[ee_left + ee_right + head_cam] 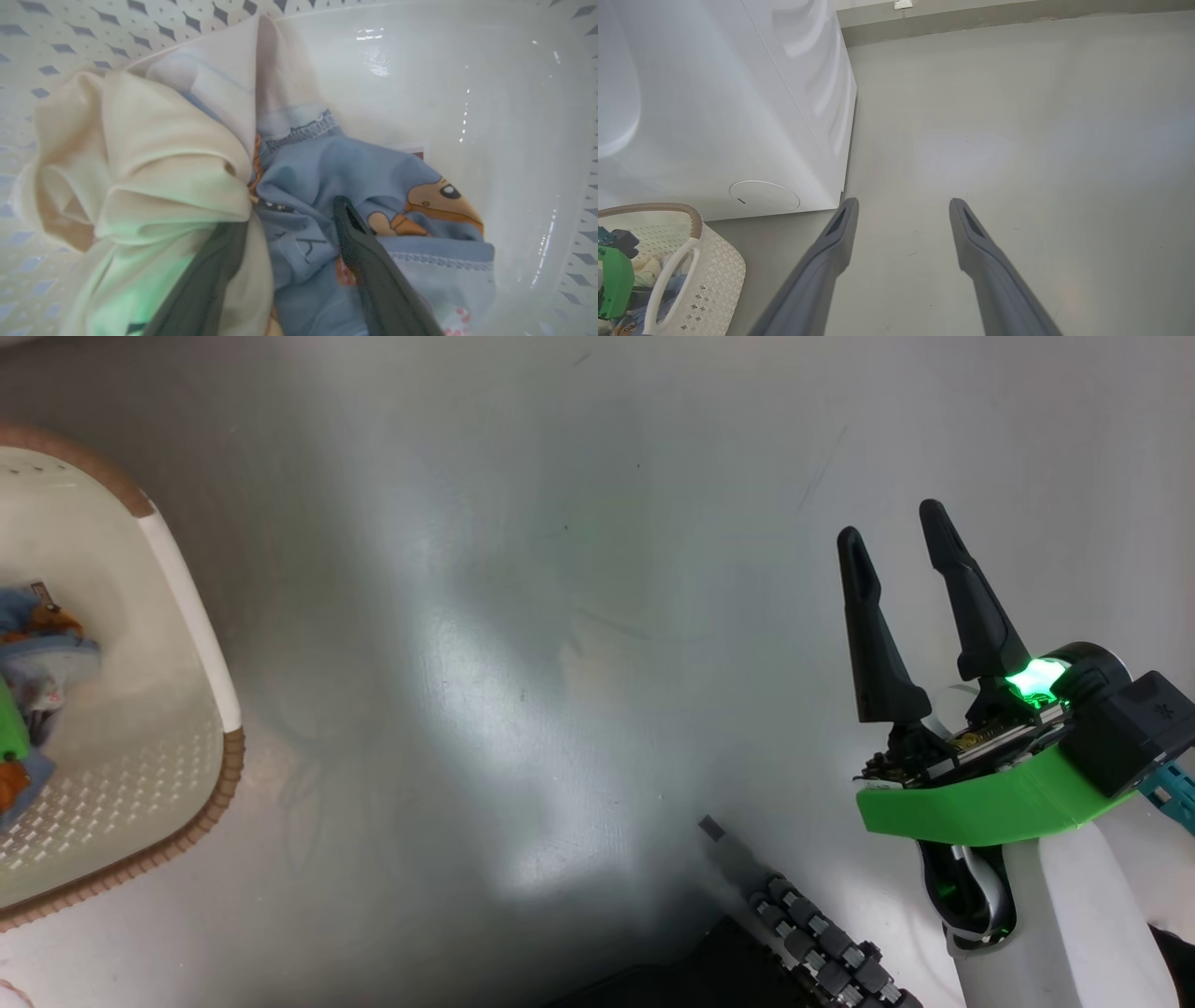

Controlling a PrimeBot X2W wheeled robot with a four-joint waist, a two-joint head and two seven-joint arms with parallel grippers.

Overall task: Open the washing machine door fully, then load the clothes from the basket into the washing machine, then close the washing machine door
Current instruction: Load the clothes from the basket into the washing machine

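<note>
The cream-white basket (191,607) with a brown woven rim stands on the floor at the left. The clothes lie in it: a cream piece (140,154) and a light blue one (336,172) with orange-brown cartoon prints. My left gripper (292,219) is down in the basket, open, one finger half buried under the cream cloth, the other resting on the blue cloth, with folds between them. My right gripper (892,523) hangs open over bare floor, nothing between its fingers (971,242). The white washing machine (714,116) stands just behind the basket (714,275). The washing machine door is out of view.
Grey floor (560,663) stretches between the basket and my right arm. The dark base (803,943) of my body is at the bottom. A wall skirting (971,23) runs behind the machine. A round cover (764,196) sits low on the machine's front.
</note>
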